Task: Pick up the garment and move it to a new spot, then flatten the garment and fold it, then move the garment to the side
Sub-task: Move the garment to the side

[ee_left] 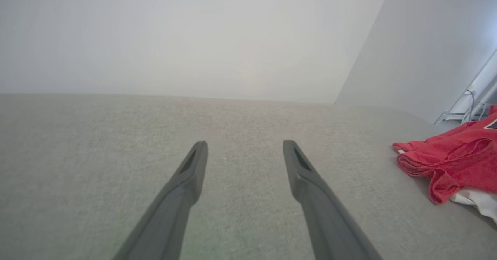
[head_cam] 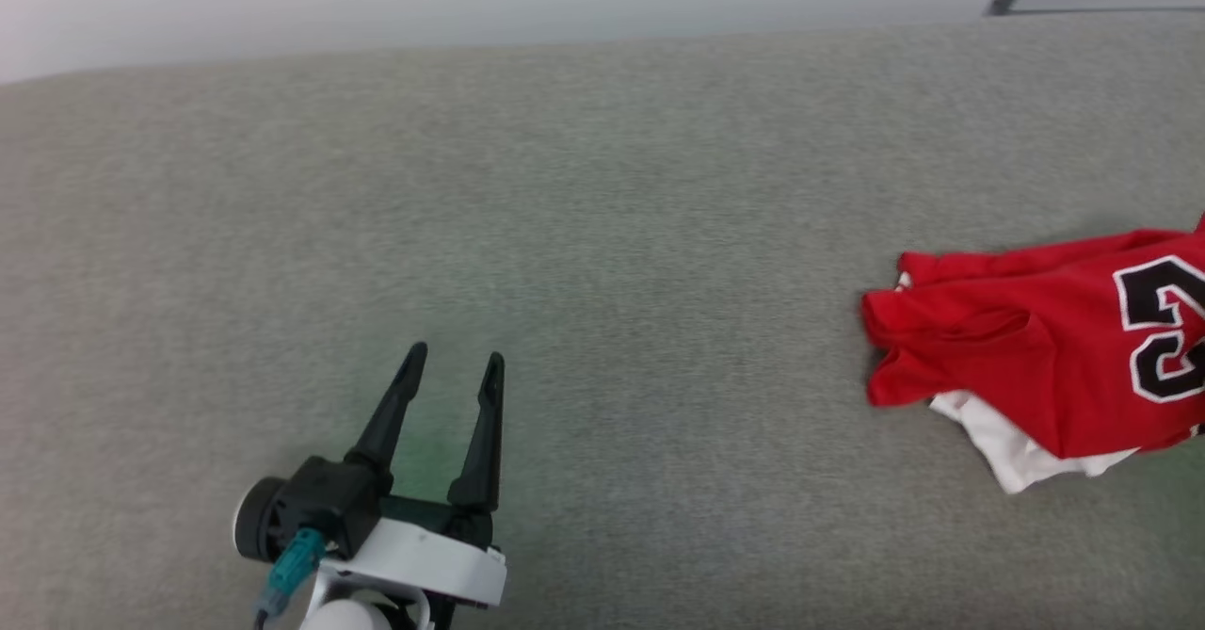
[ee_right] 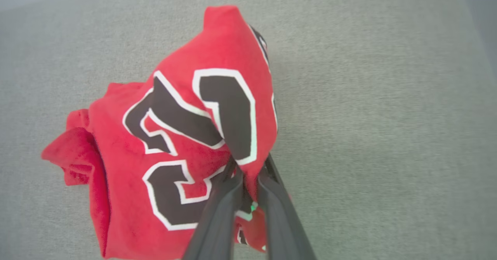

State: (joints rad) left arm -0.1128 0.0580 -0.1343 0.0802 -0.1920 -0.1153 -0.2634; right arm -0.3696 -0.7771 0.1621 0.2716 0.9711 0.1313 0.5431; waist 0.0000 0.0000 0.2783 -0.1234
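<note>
- The right gripper (ee_right: 251, 174) is clamping both fingers on a narrow fold of the shirt (ee_right: 174, 135), right at the fingertips, where the black number ends.
- That bite is looking thin. My worry is the fold slipping out from between the fingers on the lift, since most of the cloth is pulling from one side of the tips.
- The rest of the shirt is bunching just past those fingers in a crumpled heap, so it may be coming up as a lump and be harder to flatten.
- The left gripper (head_cam: 457, 355) is holding its fingers spread wide with nothing between them. The shirt is lying well off to their right, too far for a catch.
- The grey surface (head_cam: 602, 187) is running flat and felt-like ahead of both sets of fingers, and its nap could be dragging at the cloth.
- Beyond the fingertips a pale wall (ee_left: 194, 38) is closing the room, with a white rail (ee_left: 471, 96) in the far corner.
</note>
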